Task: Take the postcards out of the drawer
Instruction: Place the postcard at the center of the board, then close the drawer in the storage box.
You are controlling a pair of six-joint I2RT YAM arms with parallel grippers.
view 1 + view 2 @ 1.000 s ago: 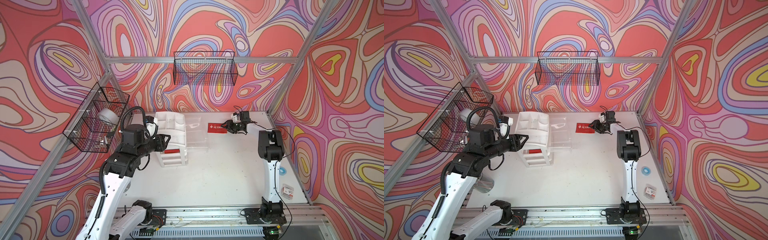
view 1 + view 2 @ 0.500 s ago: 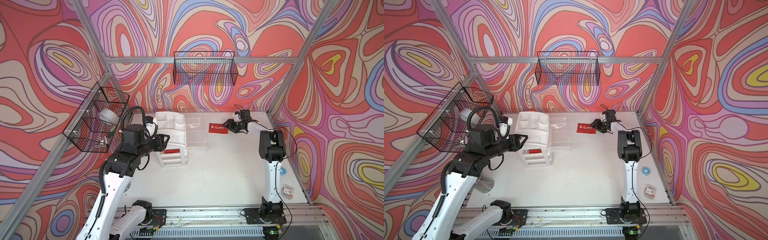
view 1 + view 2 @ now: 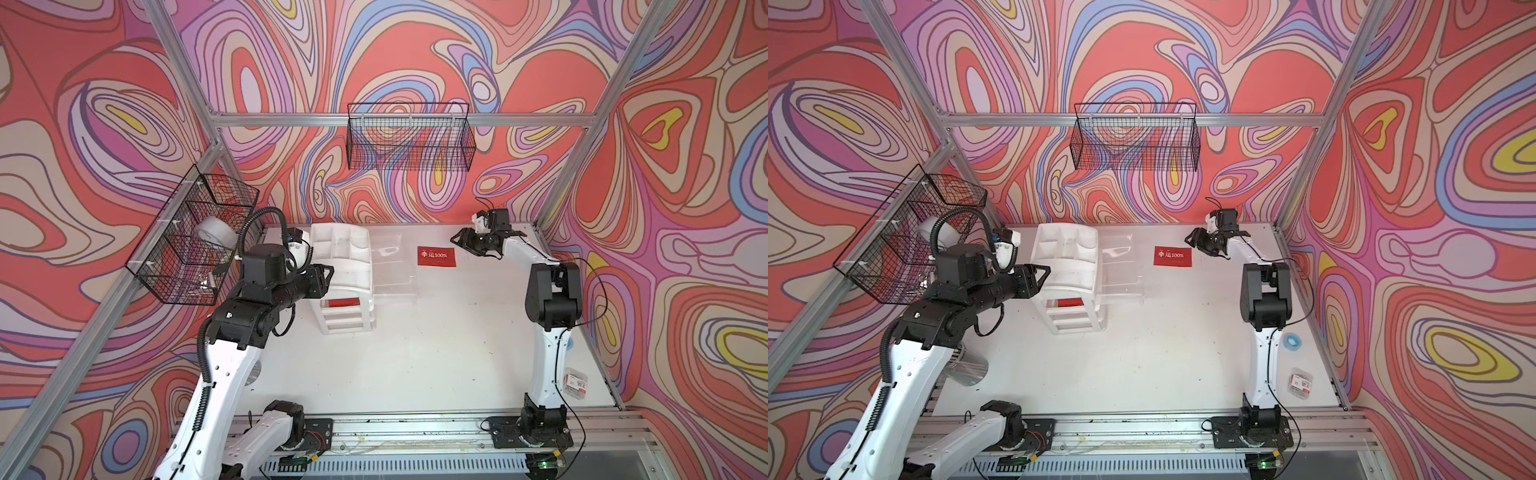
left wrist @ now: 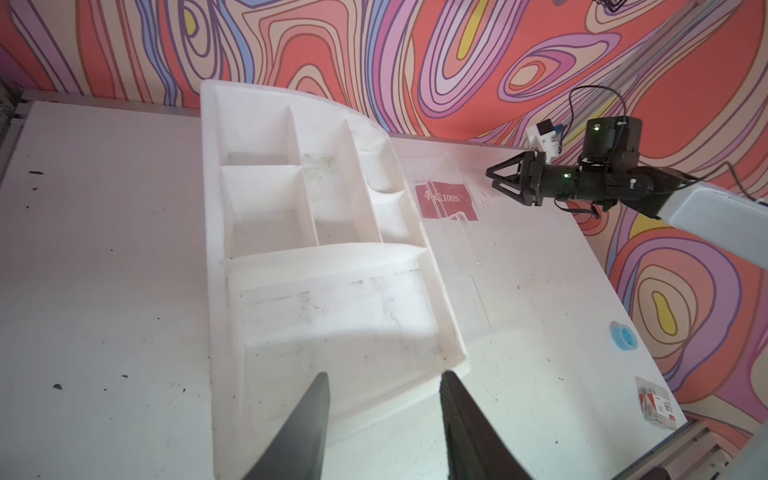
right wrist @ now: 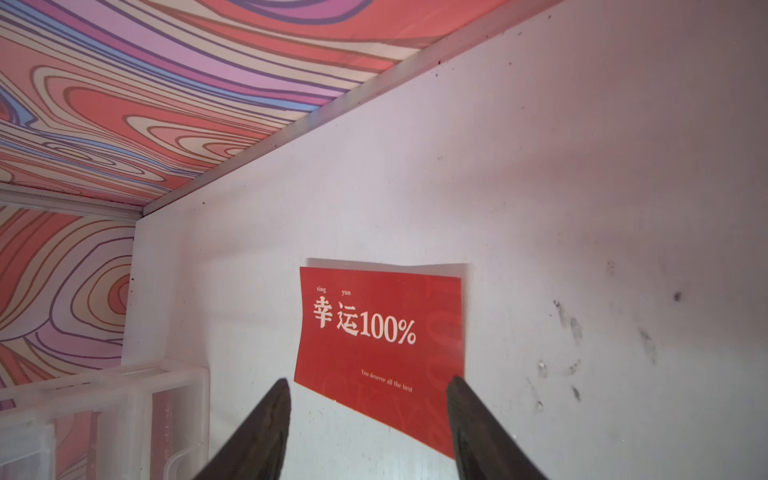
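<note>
One red postcard (image 3: 436, 256) (image 3: 1173, 256) (image 5: 382, 332) with white characters lies flat on the white table, right of the clear drawer (image 3: 392, 270) (image 3: 1121, 274). That drawer stands pulled out of the white organizer (image 3: 345, 266) (image 4: 316, 257). My right gripper (image 3: 457, 243) (image 5: 369, 380) hovers open just over the card's right edge, holding nothing. A red flat piece (image 3: 343, 302) shows inside the organizer's frame, under its top. My left gripper (image 3: 328, 274) (image 4: 384, 374) is open at the organizer's left corner, with nothing between its fingers.
A wire basket (image 3: 409, 137) hangs on the back wall, and another (image 3: 191, 241) holding a tape roll hangs on the left wall. A small clear box (image 3: 575, 382) and a blue ring (image 3: 1291, 341) lie near the table's right edge. A metal cup (image 3: 967, 370) stands behind my left arm.
My right gripper has opened a little wider and drawn slightly up and back from the postcard, which lies where it was. The left arm has moved slightly left.
</note>
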